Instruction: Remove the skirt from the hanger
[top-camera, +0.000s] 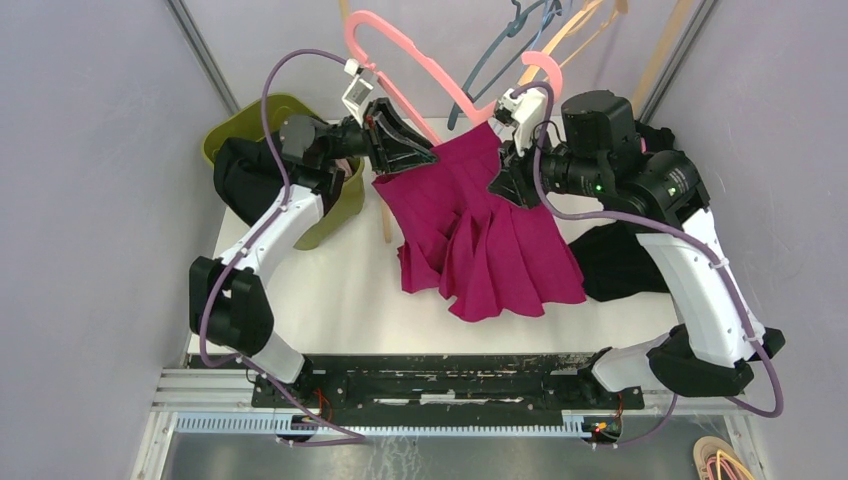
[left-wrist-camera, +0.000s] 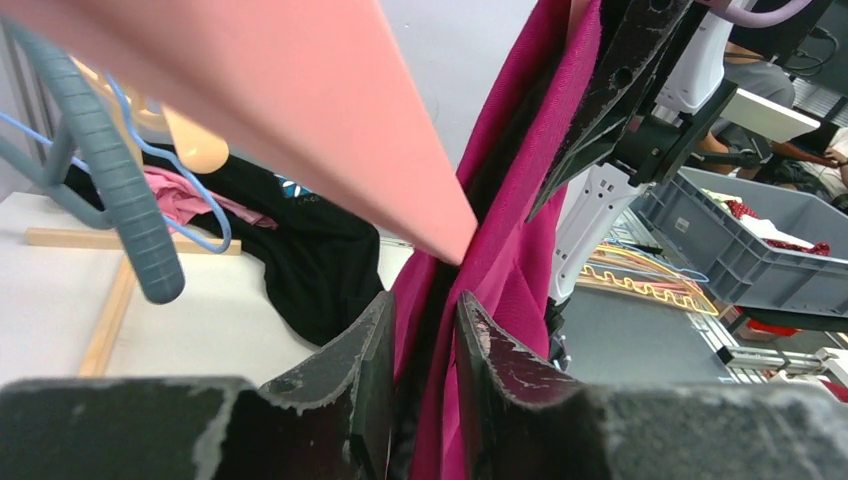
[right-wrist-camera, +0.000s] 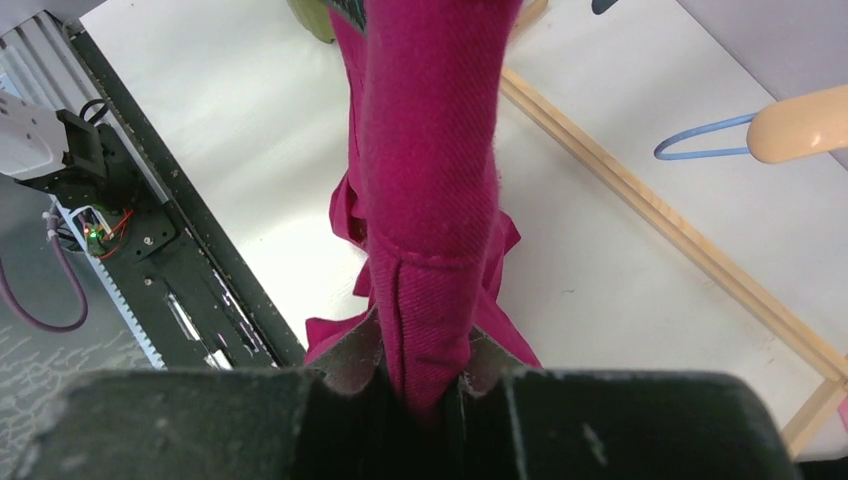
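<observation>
The magenta skirt hangs between my two grippers, its hem hanging free above the white table. The pink hanger slants above the waistband at the back. My left gripper is part open around the waistband's left end. In the left wrist view the hanger's arm ends at the skirt, just above that gripper. My right gripper is shut on the skirt's right side. In the right wrist view a thick fold of skirt is pinched in that gripper.
An olive bin holding a black garment stands at the back left. Another black garment lies to the right of the skirt. A blue-grey hanger and wooden hangers hang at the back. A wooden stick lies beside the skirt.
</observation>
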